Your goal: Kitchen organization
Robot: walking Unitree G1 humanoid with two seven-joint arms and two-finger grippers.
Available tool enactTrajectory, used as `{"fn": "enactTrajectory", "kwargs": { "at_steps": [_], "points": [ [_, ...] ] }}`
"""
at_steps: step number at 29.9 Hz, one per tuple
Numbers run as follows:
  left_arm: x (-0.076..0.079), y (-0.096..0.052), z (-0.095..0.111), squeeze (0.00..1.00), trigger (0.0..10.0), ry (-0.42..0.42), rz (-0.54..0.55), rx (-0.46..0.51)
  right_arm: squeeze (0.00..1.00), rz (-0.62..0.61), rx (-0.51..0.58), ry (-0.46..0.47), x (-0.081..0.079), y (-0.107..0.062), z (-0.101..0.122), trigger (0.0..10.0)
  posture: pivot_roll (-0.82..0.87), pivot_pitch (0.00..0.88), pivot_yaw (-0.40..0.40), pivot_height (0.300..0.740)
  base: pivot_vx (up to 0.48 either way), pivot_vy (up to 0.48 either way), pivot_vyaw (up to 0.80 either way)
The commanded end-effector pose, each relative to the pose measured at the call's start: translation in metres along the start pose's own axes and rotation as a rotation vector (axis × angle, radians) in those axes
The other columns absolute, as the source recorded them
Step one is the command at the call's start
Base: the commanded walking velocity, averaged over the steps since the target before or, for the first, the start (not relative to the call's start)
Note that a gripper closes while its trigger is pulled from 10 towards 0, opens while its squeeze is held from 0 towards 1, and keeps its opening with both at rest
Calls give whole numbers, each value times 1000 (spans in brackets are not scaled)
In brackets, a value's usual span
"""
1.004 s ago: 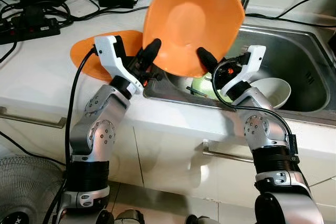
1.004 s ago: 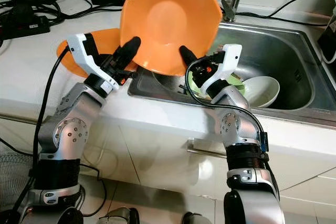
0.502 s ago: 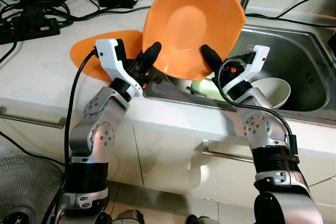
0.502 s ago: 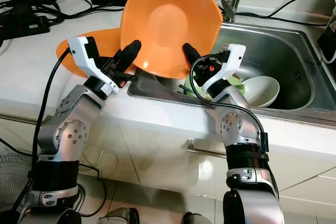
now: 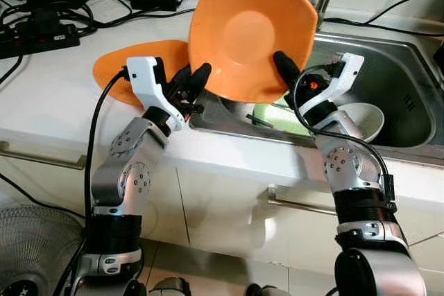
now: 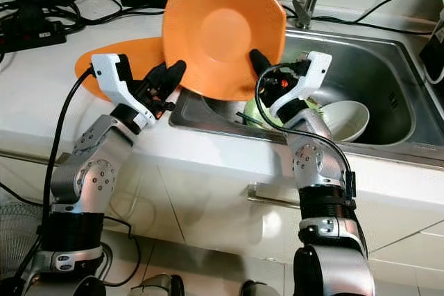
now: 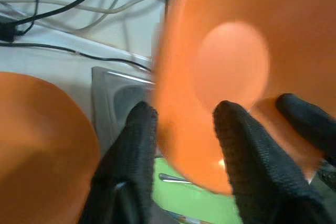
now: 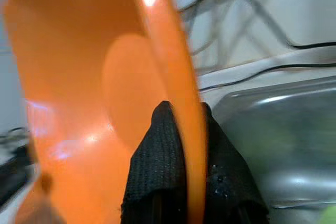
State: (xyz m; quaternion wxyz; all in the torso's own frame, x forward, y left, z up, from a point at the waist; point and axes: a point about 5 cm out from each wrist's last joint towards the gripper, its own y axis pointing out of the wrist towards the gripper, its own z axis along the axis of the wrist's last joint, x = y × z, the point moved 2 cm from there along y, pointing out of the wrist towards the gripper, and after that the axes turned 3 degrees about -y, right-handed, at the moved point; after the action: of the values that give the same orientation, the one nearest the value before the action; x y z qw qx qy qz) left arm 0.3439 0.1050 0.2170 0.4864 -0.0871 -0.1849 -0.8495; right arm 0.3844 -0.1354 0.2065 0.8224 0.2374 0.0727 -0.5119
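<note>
orange plate [image 5: 251, 36]: blurred in both wrist views; top edge just inside left eye view
flat orange plate [image 5: 139, 67]: right part hidden behind left arm & held plate
green dish [image 5: 281, 117]: mostly hidden by plate & right arm
fan [image 5: 31, 247]: cut by frame edge

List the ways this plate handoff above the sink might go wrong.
The right gripper pinches only the rim of the tilted orange plate; it might slip and drop onto the white bowl in the sink. The left gripper looks open beside the rim, so it may not catch it.
</note>
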Motion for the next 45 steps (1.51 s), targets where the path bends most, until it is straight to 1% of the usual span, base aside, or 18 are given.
{"fn": "enactTrajectory", "kwargs": {
  "at_steps": [1, 2, 3, 4, 12, 14, 17, 20, 21, 22, 23, 24, 25, 28, 32, 34, 38, 45],
  "points": [
    [11, 2, 0, 1000, 10000, 35, -47, -9, 0, -55, 51, -13, 8, 2, 13, 0, -2, 81, -8, 740, 0, 0, 0],
    [12, 2, -1, 1000, 10000, 45, -50, -20, 0, -70, 60, -12, 11, 2, 15, 0, -2, 81, -8, 740, 0, 0, 0],
    [13, 2, -3, 580, 10000, 51, -53, -33, 0, -83, 68, -14, 13, 3, 17, 0, 0, 80, -8, 740, 0, 0, 0],
    [14, 2, -5, 0, 10000, 56, -60, -45, 0, -98, 76, -17, 15, 3, 20, 0, 0, 80, -8, 740, 0, 0, 0],
    [23, 0, -18, 0, 10000, 101, -116, -131, 0, -231, 118, -74, 37, 6, 37, 0, 2, 79, -9, 740, 0, 0, 0],
    [23, -4, -28, 0, 10000, 131, -126, -192, 0, -270, 106, -145, 45, 7, 42, 0, 2, 79, -8, 740, 0, 0, 0],
    [22, -5, -31, 0, 10000, 158, -123, -215, 0, -288, 95, -181, 49, 7, 42, 0, 2, 79, -8, 740, 0, 0, 0],
    [21, -10, -37, 0, 10000, 161, -133, -261, 0, -359, 19, -342, 66, 6, 44, 0, 10, 72, -6, 740, 0, 0, 0],
    [21, -10, -37, 0, 10000, 161, -133, -261, 0, -359, 19, -342, 66, 6, 44, 0, 10, 72, -6, 740, 0, 0, 0],
    [22, -10, -38, 0, 10000, 166, -137, -268, 0, -364, -3, -389, 67, 7, 44, 0, 10, 70, -5, 740, 0, 0, 0],
    [23, -11, -39, 0, 10000, 168, -141, -273, 0, -366, -20, -434, 68, 8, 45, 8000, 14, 66, -8, 740, 0, 0, 0],
    [24, -12, -39, 0, 10000, 169, -144, -277, 0, -368, -29, -462, 69, 9, 46, 8000, 14, 66, -8, 740, 0, 0, 0],
    [24, -12, -40, 0, 10000, 170, -145, -279, 0, -369, -33, -479, 70, 10, 46, 10000, 14, 66, -8, 740, 0, 0, 0],
    [27, -14, -41, 0, 10000, 172, -153, -290, 0, -347, -106, -691, 68, 14, 45, 10000, 15, 61, -5, 740, 0, 0, 0],
    [30, -19, -45, 0, 10000, 177, -175, -314, 0, -274, -317, -937, 67, 20, 28, 10000, 22, 55, -9, 740, 0, 0, 0],
    [31, -19, -45, 0, 10000, 176, -181, -315, 0, -269, -331, -949, 67, 20, 27, 10000, 22, 55, -9, 740, 0, 0, 0],
    [32, -21, -45, 0, 10000, 170, -185, -321, 0, -247, -449, -987, 70, 18, 17, 10000, 30, 53, -11, 740, 0, 0, 0],
    [33, -23, -46, 0, 10000, 167, -186, -328, 0, -252, -520, -979, 73, 16, 10, 10000, 34, 57, -14, 740, 0, 0, 0]
  ]
}}
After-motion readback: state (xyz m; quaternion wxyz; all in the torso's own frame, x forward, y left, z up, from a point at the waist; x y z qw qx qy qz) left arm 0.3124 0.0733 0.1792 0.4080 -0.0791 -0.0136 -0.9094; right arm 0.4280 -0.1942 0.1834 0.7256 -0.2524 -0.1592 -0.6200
